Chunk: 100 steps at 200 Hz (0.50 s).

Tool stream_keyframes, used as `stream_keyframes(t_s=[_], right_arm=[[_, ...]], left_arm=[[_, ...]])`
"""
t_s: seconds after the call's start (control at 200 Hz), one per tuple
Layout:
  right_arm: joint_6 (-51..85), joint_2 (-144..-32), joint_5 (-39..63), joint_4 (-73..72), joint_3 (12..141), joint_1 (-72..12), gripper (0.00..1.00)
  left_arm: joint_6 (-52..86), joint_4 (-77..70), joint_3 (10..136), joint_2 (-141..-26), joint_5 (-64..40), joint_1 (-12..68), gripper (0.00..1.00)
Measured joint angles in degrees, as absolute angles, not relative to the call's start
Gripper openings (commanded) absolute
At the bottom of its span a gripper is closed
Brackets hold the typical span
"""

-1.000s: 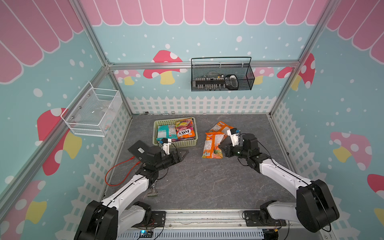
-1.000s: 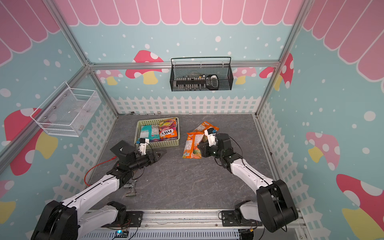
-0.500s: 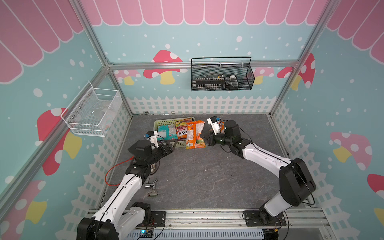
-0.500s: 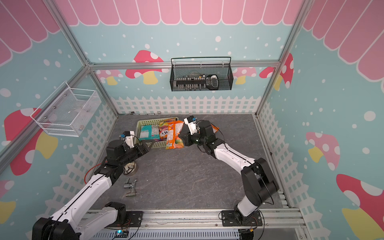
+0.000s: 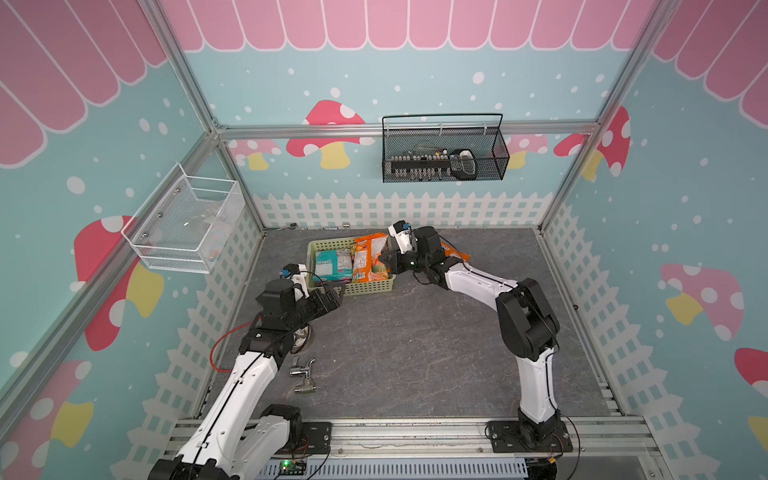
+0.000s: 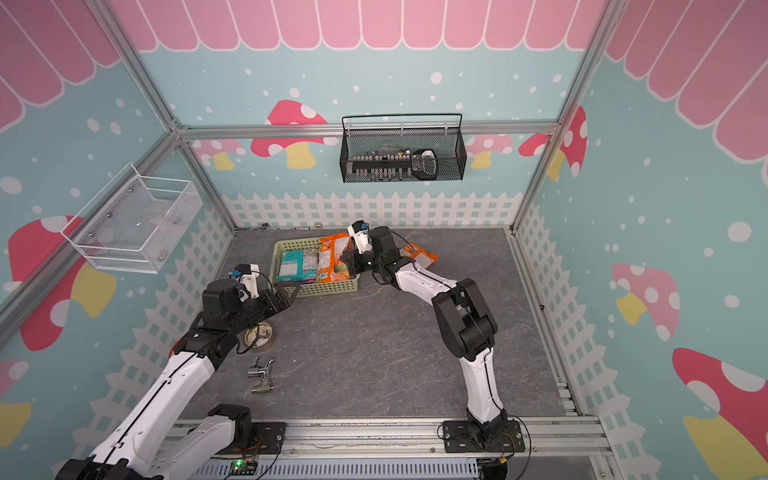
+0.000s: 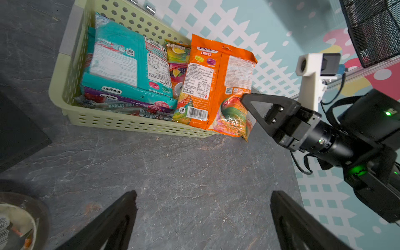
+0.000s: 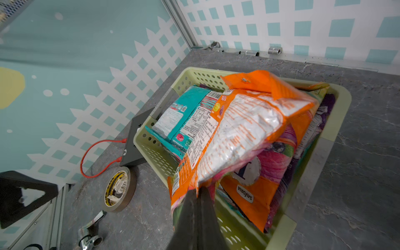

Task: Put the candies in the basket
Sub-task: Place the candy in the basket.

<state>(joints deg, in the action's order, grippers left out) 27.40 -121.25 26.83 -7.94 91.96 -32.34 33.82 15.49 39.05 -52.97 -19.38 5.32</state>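
Over the right half of the basket (image 5: 370,287), my right gripper (image 5: 385,262) is clamped on an orange candy bag (image 5: 368,259), above other bags (image 5: 332,266) lying inside. My left gripper (image 5: 332,291) hovers by its near-left corner, jaws apart, empty.

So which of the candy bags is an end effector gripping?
The orange Fruits bag, pinched by the right end effector over the basket. The teal bag and purple bag lie loose inside; a second orange bag lies on the table.

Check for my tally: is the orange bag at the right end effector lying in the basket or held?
Held: the right end effector is shut on the orange bag, tilted above the basket's contents.
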Motion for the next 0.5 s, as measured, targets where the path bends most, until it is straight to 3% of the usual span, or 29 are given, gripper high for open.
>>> stream_keyframes(t_s=[0.225, 0.5], right_arm=[[23.90, -131.66, 21.12, 0.80, 106.54, -32.32, 0.00], [21.17, -132.94, 17.37, 5.45, 108.64, -32.25, 0.00]], left_arm=[[33.56, 16.08, 39.05, -52.97, -19.27, 5.32, 0.99], [32.95, 16.14, 39.05, -52.90, -19.27, 5.32, 0.99]])
